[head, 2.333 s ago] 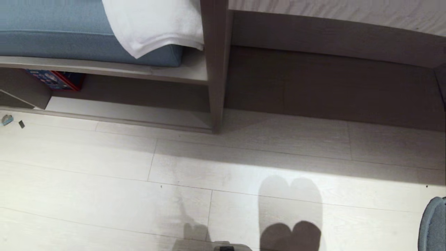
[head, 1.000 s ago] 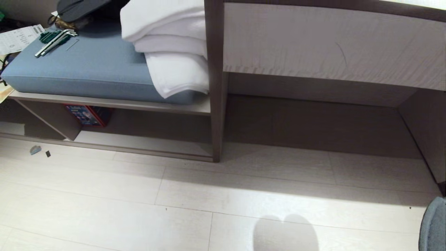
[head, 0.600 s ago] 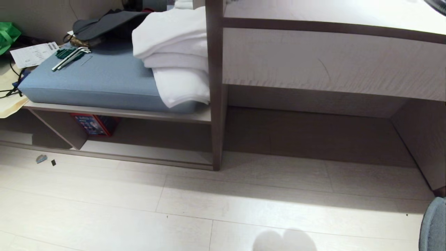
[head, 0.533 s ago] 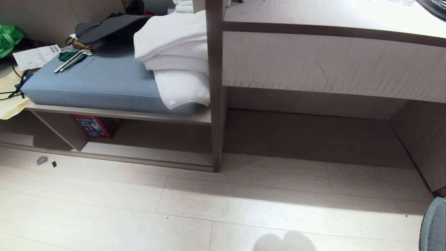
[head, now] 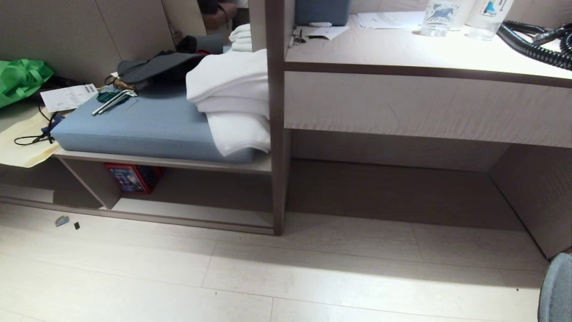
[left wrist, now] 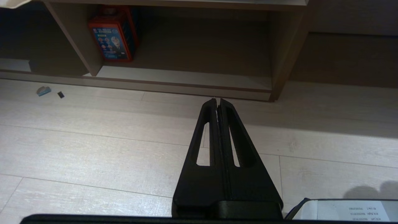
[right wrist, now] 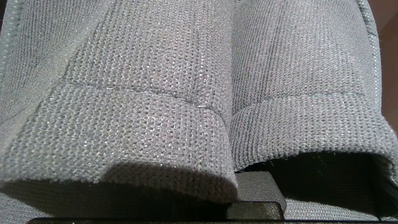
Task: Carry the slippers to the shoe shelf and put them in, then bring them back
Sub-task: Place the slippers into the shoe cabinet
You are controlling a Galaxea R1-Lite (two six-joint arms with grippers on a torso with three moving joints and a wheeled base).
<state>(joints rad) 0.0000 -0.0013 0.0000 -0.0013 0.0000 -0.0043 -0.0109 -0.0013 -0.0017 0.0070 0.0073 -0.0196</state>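
The slippers (right wrist: 199,93), two light grey knitted ones side by side, fill the right wrist view. They sit over my right gripper, which is shut on them; only its black base (right wrist: 259,199) shows under their rims. A grey fabric edge (head: 556,290) at the head view's lower right looks like part of them. The shoe shelf (head: 192,211), a low taupe cubby with a pale base board, lies left of the upright panel (head: 278,134). My left gripper (left wrist: 217,101) is shut and empty, hanging over the floor in front of the shoe shelf (left wrist: 183,77).
A blue cushion (head: 143,125) with folded white towels (head: 232,98) tops the cubby. A red box (head: 132,176) stands inside it. To the right is a long desk (head: 402,58) with bottles and a black hose. Small scraps (head: 62,220) lie on the floor.
The head view has tilted upward, so the whole scene slid down and the bench top and desk top came into sight. The slippers' shadow left the bottom edge. Nothing itself moved.
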